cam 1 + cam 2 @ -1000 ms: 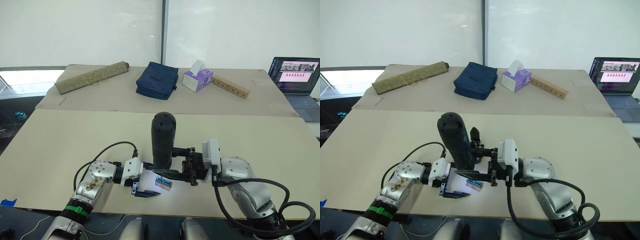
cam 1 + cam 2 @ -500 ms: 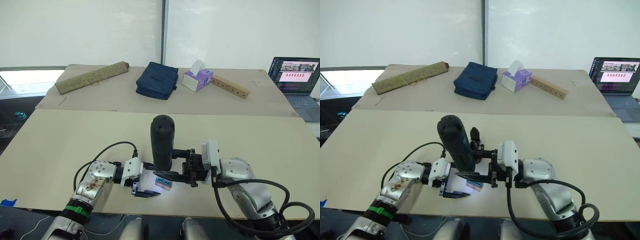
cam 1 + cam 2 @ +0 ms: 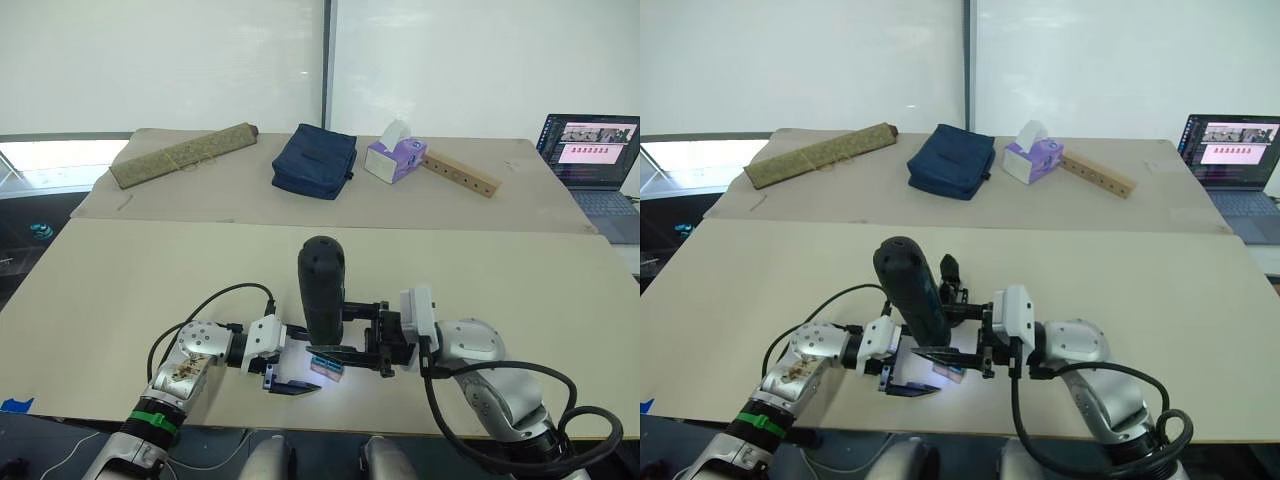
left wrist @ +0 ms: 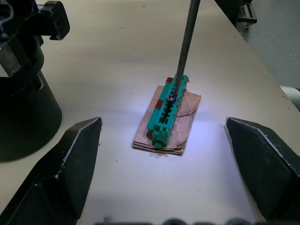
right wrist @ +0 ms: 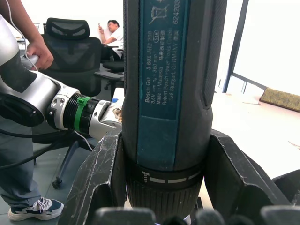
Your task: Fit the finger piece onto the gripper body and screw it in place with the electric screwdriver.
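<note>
Near the table's front edge, from the head camera, I have the electric screwdriver [image 3: 322, 290] standing almost upright in my right gripper [image 3: 352, 332], whose fingers are clamped around its lower barrel. Its long axis runs nearly vertical, bit down, onto a small green-topped block [image 3: 326, 366] between my two arms. My left gripper [image 3: 288, 378] sits just beside that block, the nearer hand to it. Something small and black [image 3: 950, 268] shows behind the screwdriver; I cannot tell which part it is.

Left wrist camera: my fingers [image 4: 65, 164] are spread wide and empty, the block [image 4: 167, 112] lying between them on a small piece of brown cardboard, the bit [image 4: 186, 42] touching its far end.

Right wrist camera: both pads [image 5: 101, 183] press the barrel [image 5: 173, 93]. Office chairs [image 5: 75, 51] and people [image 5: 28, 56] are beyond.
</note>
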